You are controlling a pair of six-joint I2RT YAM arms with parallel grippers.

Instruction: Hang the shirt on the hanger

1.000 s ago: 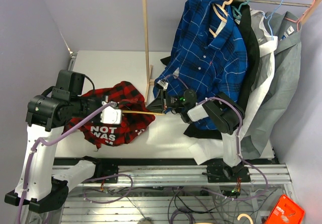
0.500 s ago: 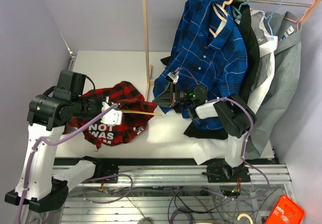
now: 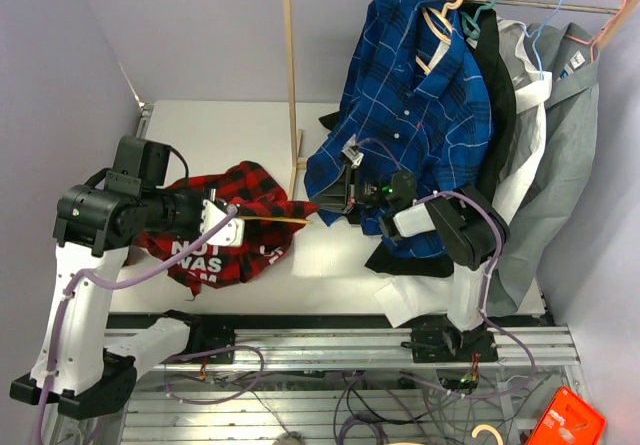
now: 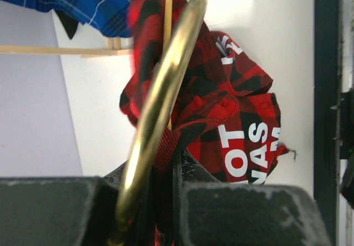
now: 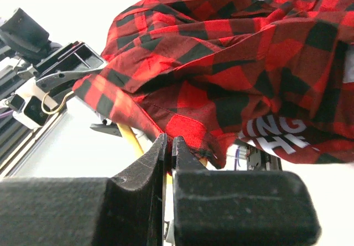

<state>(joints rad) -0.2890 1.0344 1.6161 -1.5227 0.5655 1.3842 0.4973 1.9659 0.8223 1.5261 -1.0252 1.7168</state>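
Left claw (image 4: 163,171): narrow, clamped on the curved hook of the hanger (image 4: 166,74). The hook leans up and away from the jaws.
Just past left claw: the hanger's thin arm runs on toward the right claw and slips under a fold of the shirt (image 4: 232,108).
Right claw (image 5: 167,142): jaws together, tips touching the shirt's hem. Cannot tell if any cloth is caught.
Between the claws: red-and-black cloth alongside the bare hanger arm, bunched, not spread.
Below and behind left claw: the rest of the shirt heaped on the bench (image 3: 220,125), white lettering showing.
Beyond right claw: blue shirt (image 3: 420,115) hanging from a rack (image 3: 292,65), near, not part of this job.
Step in hand, as I judge it: feeding one shoulder of the shirt onto the hanger arm, well short of done.
Doing it well: hold the hook firm and the arm level. Check the right claw has a true pinch of hem before any pull. Draw cloth slowly along the arm toward the hook, so the arm end travels inside the shoulder and does not poke out through a fold.
Watch for: hanger twisting in the thin hook grip, or cloth sliding off the arm tip.
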